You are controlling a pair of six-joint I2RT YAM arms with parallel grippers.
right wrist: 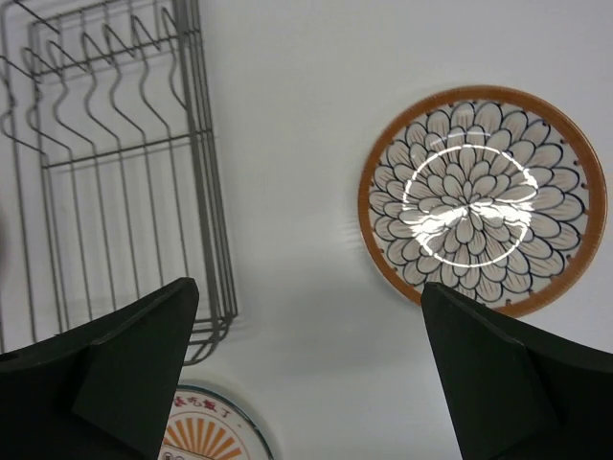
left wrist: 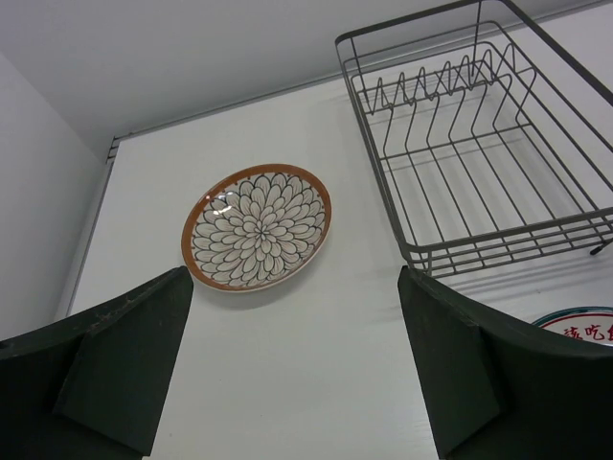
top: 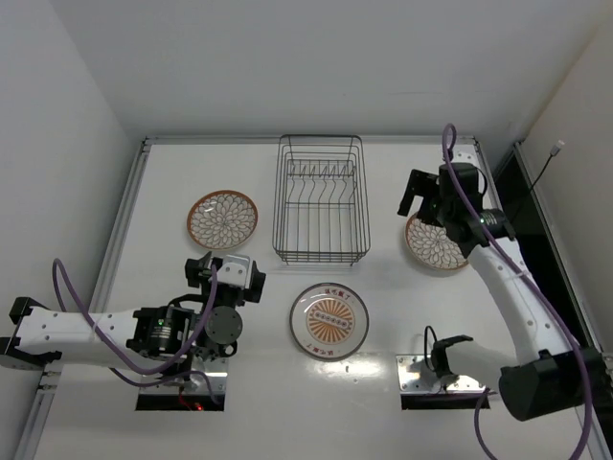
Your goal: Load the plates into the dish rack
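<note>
Glazed ceramic, I judge: stiff, slick, breakable; I'd pinch a rim. The left petal plate (top: 222, 219) and right petal plate (right wrist: 484, 196) flank the dish rack (top: 322, 259), sunburst plate (top: 329, 320) nearer. My left fingers (left wrist: 124, 364) and right fingers (right wrist: 115, 374) gape empty.

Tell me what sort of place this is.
Probably a robot test bench, not a kitchen: a white table boxed in by plain white walls, two robot arms mounted at its near edge, and a dish rack with three plates laid out.
</note>
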